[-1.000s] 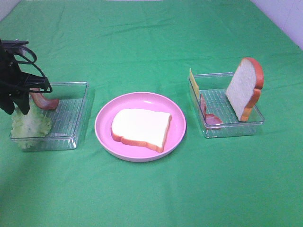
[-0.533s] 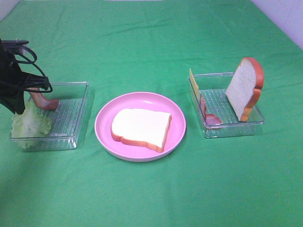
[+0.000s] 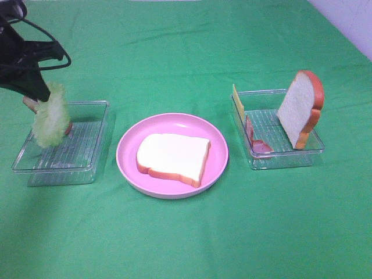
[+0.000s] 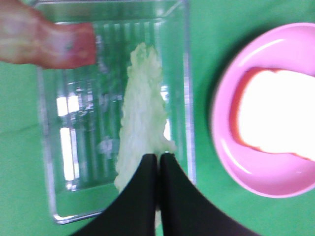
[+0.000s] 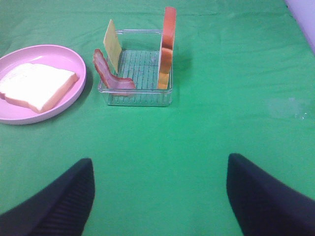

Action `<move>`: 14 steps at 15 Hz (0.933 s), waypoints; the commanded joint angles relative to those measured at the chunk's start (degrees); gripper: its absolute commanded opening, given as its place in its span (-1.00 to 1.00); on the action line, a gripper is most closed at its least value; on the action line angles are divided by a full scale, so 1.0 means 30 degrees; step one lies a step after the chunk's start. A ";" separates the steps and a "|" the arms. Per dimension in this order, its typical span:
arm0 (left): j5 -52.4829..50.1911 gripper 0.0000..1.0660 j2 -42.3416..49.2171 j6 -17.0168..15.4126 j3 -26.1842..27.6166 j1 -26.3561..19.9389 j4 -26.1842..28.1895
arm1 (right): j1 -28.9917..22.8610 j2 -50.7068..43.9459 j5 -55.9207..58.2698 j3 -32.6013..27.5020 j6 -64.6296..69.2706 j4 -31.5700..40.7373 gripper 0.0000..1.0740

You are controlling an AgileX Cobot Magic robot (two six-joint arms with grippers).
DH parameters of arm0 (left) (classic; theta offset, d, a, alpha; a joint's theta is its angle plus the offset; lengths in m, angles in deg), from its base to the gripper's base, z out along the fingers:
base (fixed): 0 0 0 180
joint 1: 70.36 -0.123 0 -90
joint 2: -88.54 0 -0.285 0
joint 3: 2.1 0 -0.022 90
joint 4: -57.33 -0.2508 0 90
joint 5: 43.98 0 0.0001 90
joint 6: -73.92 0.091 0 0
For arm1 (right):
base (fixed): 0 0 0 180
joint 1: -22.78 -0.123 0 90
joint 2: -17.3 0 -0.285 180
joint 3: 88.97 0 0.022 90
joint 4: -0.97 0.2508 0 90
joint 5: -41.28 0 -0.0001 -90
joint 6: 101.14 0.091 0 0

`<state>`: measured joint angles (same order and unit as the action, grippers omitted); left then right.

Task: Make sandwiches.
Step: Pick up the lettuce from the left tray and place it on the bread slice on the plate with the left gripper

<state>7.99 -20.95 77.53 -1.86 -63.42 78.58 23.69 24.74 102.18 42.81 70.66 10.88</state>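
Note:
My left gripper (image 3: 36,96) (image 4: 158,158) is shut on the pale green lettuce leaf (image 3: 49,116) (image 4: 142,113), which hangs from it above the left clear tray (image 3: 93,168) (image 4: 187,98). A red-brown bacon strip (image 4: 49,44) lies in that tray. One white bread slice (image 3: 172,156) (image 5: 37,86) lies flat on the pink plate (image 3: 125,151) (image 5: 76,64). The right tray (image 3: 285,160) (image 5: 140,96) holds an upright bread slice (image 3: 301,107) (image 5: 167,49), a cheese square (image 3: 237,100) (image 5: 112,44) and a red-pink meat strip (image 3: 256,139) (image 5: 108,73). My right gripper (image 5: 160,196) stands open, well short of that tray.
A green cloth (image 3: 186,244) covers the whole table. A pale wall shows at the far right corner (image 3: 349,23).
The left gripper has shut on the lettuce and lifted it up out of the left tray. The leaf now hangs in the air. The right arm has not moved.

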 commanded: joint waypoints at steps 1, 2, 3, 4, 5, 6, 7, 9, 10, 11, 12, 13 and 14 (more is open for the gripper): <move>-0.0248 -1.00 0.0172 0.3419 0.0134 0.0191 0.5080 | 0.0095 -0.0267 0.0000 0.0000 -0.0229 0.0038 0.33; -0.0248 -1.00 0.0095 0.4183 0.0134 0.0401 0.6131 | 0.0095 -0.0267 0.0000 0.0000 -0.0229 0.0038 0.33; -0.0306 -1.00 -0.0344 0.6494 0.0134 0.1566 0.9626 | 0.0095 -0.0267 0.0000 0.0000 -0.0229 0.0038 0.33; -0.0344 -1.00 -0.0764 0.7448 0.0134 0.2196 1.0943 | 0.0095 -0.0267 0.0000 0.0000 -0.0229 0.0038 0.33; -0.0420 -1.00 -0.0974 0.7735 0.0134 0.2578 1.1421 | 0.0095 -0.0267 0.0000 0.0000 -0.0229 0.0038 0.33; -0.0592 -1.00 -0.1490 0.8270 0.0134 0.3323 1.2414 | 0.0095 -0.0267 0.0000 0.0000 -0.0229 0.0038 0.33; -0.0764 -1.00 -0.2063 0.8652 0.0134 0.3953 1.3178 | 0.0095 -0.0267 0.0000 0.0000 -0.0229 0.0038 0.33; -0.1509 -1.00 -0.3323 0.9282 0.0134 0.5080 1.4095 | 0.0095 -0.0267 0.0000 0.0000 -0.0229 0.0038 0.33; -0.1967 -1.00 -0.3839 0.9511 0.0134 0.5519 1.4286 | 0.0095 -0.0267 0.0000 0.0000 -0.0229 0.0038 0.33; -0.2655 -1.00 -0.4488 1.0256 0.0134 0.6092 1.4286 | 0.0095 -0.0267 0.0000 0.0000 -0.0229 0.0038 0.33; -0.2979 -1.00 -0.4794 1.0772 0.0134 0.6207 1.4133 | 0.0095 -0.0267 0.0000 0.0000 -0.0229 0.0038 0.33; -0.3209 -1.00 -0.5080 1.0963 0.0134 0.6207 1.3980 | 0.0095 -0.0267 0.0000 0.0000 -0.0229 0.0038 0.33; -0.3610 -1.00 -0.5195 1.0963 0.0134 0.6054 1.3598 | 0.0095 -0.0267 0.0000 0.0000 -0.0229 0.0038 0.33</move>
<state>-2.50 -36.53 109.84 -1.86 -45.20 118.86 23.69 24.74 102.18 42.81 70.66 10.88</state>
